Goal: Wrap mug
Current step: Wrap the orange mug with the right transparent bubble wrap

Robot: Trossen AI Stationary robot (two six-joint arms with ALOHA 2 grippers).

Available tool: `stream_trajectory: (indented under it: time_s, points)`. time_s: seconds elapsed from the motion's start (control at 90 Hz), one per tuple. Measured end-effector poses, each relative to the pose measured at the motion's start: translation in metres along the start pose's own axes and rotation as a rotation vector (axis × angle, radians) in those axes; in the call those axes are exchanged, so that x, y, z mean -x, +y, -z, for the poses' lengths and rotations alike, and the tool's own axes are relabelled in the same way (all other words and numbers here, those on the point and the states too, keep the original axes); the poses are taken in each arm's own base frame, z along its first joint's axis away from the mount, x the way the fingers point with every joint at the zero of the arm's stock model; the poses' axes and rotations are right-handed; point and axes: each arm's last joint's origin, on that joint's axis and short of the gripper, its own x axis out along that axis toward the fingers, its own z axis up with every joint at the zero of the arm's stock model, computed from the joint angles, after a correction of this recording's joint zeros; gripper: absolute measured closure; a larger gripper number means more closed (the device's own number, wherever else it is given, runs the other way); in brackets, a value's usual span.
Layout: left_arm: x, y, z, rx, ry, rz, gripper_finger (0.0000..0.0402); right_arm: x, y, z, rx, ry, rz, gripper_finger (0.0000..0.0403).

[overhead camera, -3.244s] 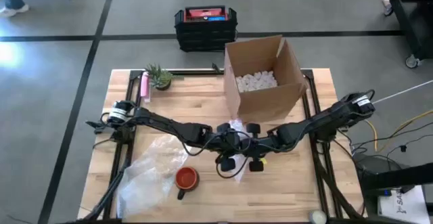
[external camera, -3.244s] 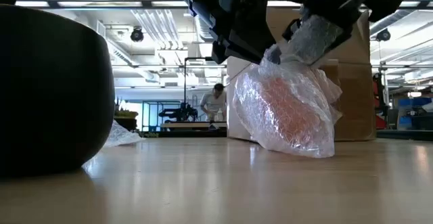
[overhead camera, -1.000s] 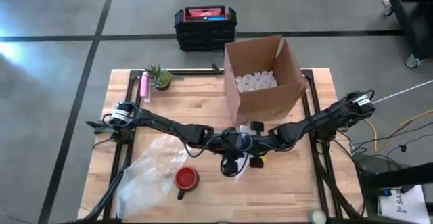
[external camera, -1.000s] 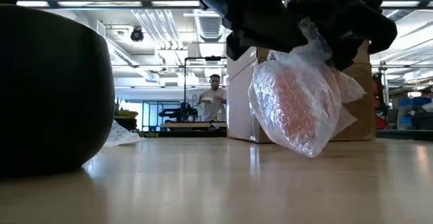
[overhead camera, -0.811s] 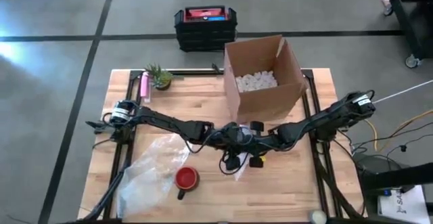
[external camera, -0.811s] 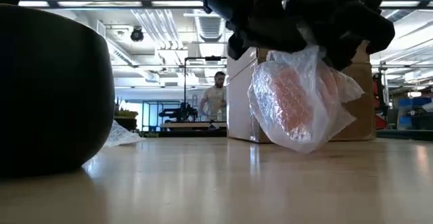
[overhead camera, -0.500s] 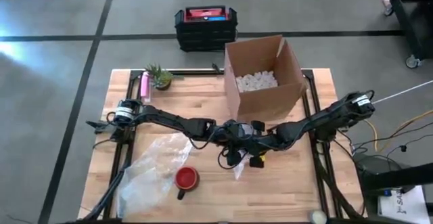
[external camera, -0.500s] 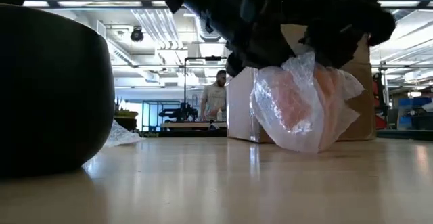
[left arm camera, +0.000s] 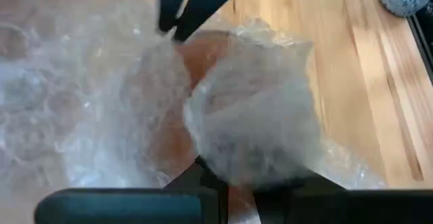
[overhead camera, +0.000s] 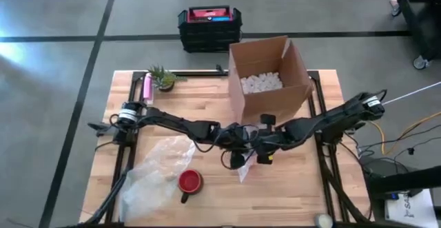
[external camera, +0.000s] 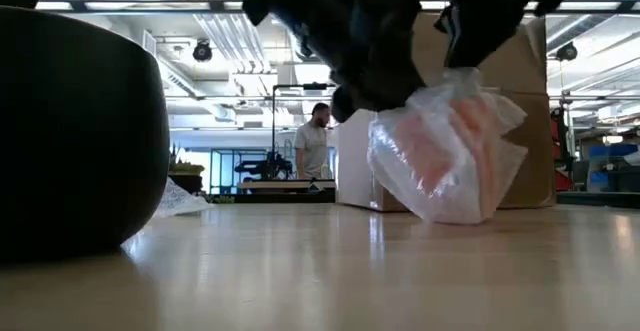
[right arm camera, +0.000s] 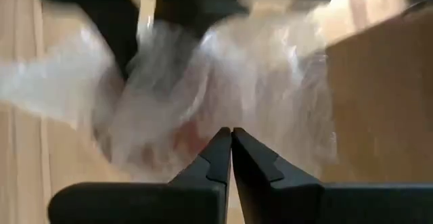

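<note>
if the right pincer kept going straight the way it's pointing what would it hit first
Probably the bubble-wrapped mug straight ahead of the right pincer. Its tips look closed and about at the wrap; depth is unclear.

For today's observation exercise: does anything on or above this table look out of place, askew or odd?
Two things. A second red mug stands bare beside a crumpled bubble wrap sheet, unwrapped. The wrapped mug hangs tilted above the table between the left gripper and right gripper, its wrap bunched loosely with a tail dangling.
</note>
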Motion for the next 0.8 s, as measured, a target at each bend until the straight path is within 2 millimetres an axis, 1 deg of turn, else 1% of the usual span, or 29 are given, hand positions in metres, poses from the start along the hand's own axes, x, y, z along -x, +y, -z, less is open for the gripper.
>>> stream_trajectory:
  time_s: [0.067, 0.133, 0.222, 0.278, 0.333, 0.4, 0.511, 0.678, 0.8]
  points:
    - [0.002, 0.000, 0.000, -0.001, 0.001, 0.001, 0.0365, 0.002, -0.004, -0.001, -0.012, -0.035, 0.064, 0.0403]
    - [0.002, -0.001, -0.001, -0.001, -0.010, 0.004, 0.0365, -0.003, -0.004, 0.000, -0.024, -0.062, 0.126, 0.0403]
    - [0.003, -0.001, -0.002, -0.002, -0.012, 0.006, 0.0365, -0.012, -0.003, -0.002, -0.063, -0.144, 0.133, 0.0403]
    - [0.003, -0.001, -0.002, -0.001, -0.012, 0.006, 0.0365, -0.019, -0.001, 0.001, -0.085, -0.159, 0.129, 0.0403]
    - [0.003, -0.002, -0.002, -0.001, -0.013, 0.006, 0.0365, -0.026, 0.001, 0.005, -0.115, -0.166, 0.104, 0.0403]
    - [0.004, -0.002, -0.002, -0.002, -0.007, 0.006, 0.0365, -0.034, 0.006, 0.008, -0.132, -0.165, 0.022, 0.0403]
    - [0.005, -0.003, -0.002, -0.005, -0.013, 0.009, 0.0365, -0.036, 0.017, 0.017, -0.126, -0.146, -0.064, 0.0403]
    - [0.007, -0.003, -0.006, -0.003, -0.031, 0.011, 0.0365, -0.045, 0.025, 0.034, -0.157, -0.099, -0.069, 0.0403]
    - [0.015, -0.004, -0.009, 0.021, -0.032, 0.026, 0.0365, -0.051, 0.026, 0.044, -0.202, -0.084, -0.071, 0.0403]
